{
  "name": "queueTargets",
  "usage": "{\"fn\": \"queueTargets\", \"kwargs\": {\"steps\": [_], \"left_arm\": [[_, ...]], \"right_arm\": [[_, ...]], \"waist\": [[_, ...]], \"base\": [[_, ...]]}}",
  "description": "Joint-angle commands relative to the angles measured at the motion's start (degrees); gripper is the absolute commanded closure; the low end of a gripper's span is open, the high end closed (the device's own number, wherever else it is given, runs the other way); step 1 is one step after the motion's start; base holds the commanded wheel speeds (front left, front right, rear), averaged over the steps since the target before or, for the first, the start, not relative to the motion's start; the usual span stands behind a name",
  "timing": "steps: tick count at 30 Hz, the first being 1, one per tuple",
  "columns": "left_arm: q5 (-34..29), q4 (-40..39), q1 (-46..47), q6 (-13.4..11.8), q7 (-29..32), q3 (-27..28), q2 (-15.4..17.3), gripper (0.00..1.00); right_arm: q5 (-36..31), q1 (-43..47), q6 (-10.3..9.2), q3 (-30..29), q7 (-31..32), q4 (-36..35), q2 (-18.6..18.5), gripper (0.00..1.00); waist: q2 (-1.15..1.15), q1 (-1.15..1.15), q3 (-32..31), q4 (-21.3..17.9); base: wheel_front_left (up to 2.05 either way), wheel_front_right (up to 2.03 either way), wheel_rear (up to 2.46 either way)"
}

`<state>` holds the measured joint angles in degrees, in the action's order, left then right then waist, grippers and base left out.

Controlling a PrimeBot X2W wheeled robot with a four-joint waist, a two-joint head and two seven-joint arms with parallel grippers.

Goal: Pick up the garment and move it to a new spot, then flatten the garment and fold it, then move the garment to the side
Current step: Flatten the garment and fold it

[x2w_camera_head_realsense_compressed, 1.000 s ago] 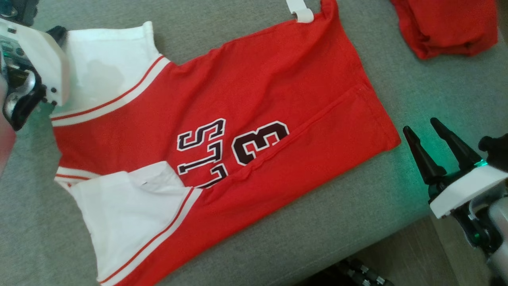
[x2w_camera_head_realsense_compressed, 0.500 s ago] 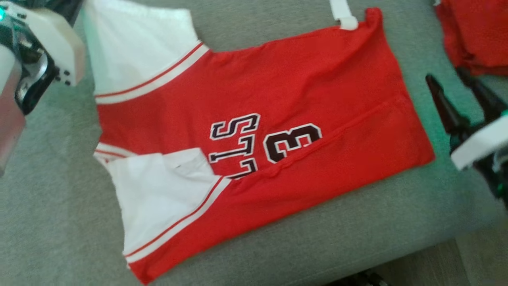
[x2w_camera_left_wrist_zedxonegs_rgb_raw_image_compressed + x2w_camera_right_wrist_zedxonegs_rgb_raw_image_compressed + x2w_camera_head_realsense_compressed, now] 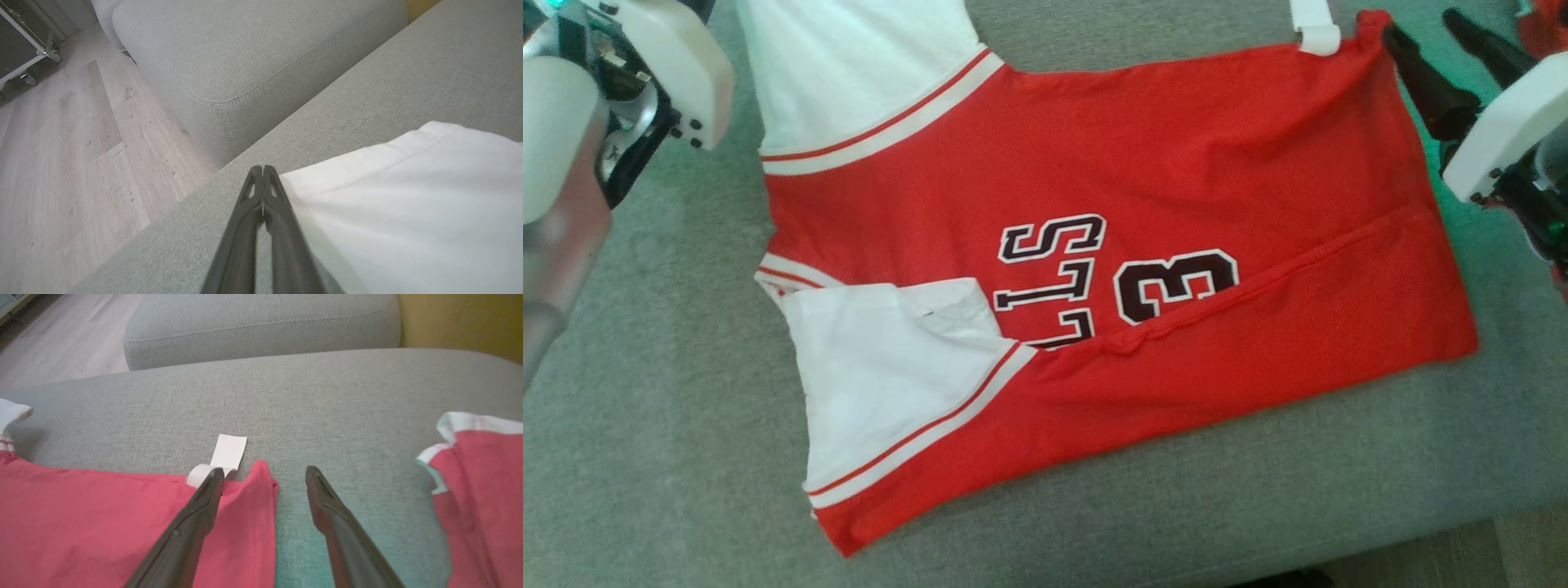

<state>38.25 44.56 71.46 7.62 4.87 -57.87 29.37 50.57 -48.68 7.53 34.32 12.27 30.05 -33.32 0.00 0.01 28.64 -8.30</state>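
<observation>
A: What changed?
B: Right gripper [image 3: 264, 470], fingers apart, now straddles the far corner of the jersey [image 3: 1176, 163], not the near one.
A: Left?
B: Left gripper [image 3: 261, 168] pressed together on the sleeve's corner; jersey spread on the couch [image 3: 1258, 506], open seat beyond its far edge

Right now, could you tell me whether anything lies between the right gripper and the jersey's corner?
Nothing visible does. The open right gripper straddles the far corner of the red jersey, one finger over the cloth beside its white tag, the other over the sofa.

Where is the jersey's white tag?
Top right of the head view, the white tag sticks out from the far edge of the red jersey onto the grey cushion, beside the open right gripper.
</observation>
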Motion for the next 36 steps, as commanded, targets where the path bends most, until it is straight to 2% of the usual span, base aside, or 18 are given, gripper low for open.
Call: {"fn": "queueTargets", "kwargs": {"steps": [1,5,6,7,9,10,17,26,31,36], "left_arm": [[0.1,-0.1,3.7,-0.1,-0.6,1.6,1.9,1.00],[0.7,0.8,4.5,-0.1,-1.3,0.2,1.0,1.00],[0.8,0.9,4.7,-0.1,-1.5,-0.2,0.8,1.00],[1.0,1.1,4.9,-0.1,-1.7,-0.6,0.6,1.00],[1.4,1.4,5.3,-0.1,-2.0,-1.3,0.3,1.00],[1.6,1.6,5.5,-0.1,-2.2,-1.6,0.2,1.00],[2.1,2.8,6.8,-0.1,-4.3,-3.3,0.1,1.00],[0.8,5.5,10.1,-1.2,-14.8,-1.8,-1.0,1.00],[1.7,4.8,7.7,-0.8,-17.1,-2.2,-1.3,1.00],[2.7,0.8,2.5,-0.6,-18.2,-2.8,0.5,1.00]], "right_arm": [[0.7,-0.3,-0.04,0.6,0.1,-0.3,-1.2,0.00],[2.8,-2.7,-0.04,3.4,0.0,2.7,-1.4,0.00],[3.2,-3.2,-0.04,4.1,-0.2,3.3,-1.5,0.05],[3.6,-3.6,-0.04,4.9,-0.4,3.9,-1.6,0.34],[4.1,-4.2,-0.04,6.4,-1.0,4.8,-1.8,0.75],[4.4,-4.6,-0.04,7.2,-1.4,5.1,-2.0,1.00],[5.5,-7.2,-0.04,9.9,-6.7,7.3,-3.1,1.00],[7.7,-10.7,-0.04,11.0,-15.2,10.0,-4.3,1.00],[9.4,-8.5,-0.04,12.9,-18.3,10.2,-5.6,1.00],[10.6,-4.0,-0.04,13.9,-21.2,10.5,-6.4,1.00]], "waist": [[0.00,-0.01,0.1,0.6],[0.00,-0.01,0.2,1.6],[0.00,-0.01,0.3,1.8],[0.00,-0.01,0.3,2.0],[0.00,-0.01,0.4,2.3],[0.00,-0.01,0.4,2.4],[0.00,-0.01,0.3,2.6],[0.00,-0.01,-0.6,3.0],[0.00,-0.01,-2.6,4.1],[0.00,-0.01,-5.3,5.2]], "base": [[0.00,0.00,0.00],[0.00,0.00,0.00],[0.00,0.00,0.00],[0.00,0.00,0.00],[0.00,0.00,0.00],[0.00,0.00,0.00],[0.00,0.00,0.00],[0.00,0.00,0.00],[0.00,0.00,0.00],[0.00,0.00,0.00]]}}
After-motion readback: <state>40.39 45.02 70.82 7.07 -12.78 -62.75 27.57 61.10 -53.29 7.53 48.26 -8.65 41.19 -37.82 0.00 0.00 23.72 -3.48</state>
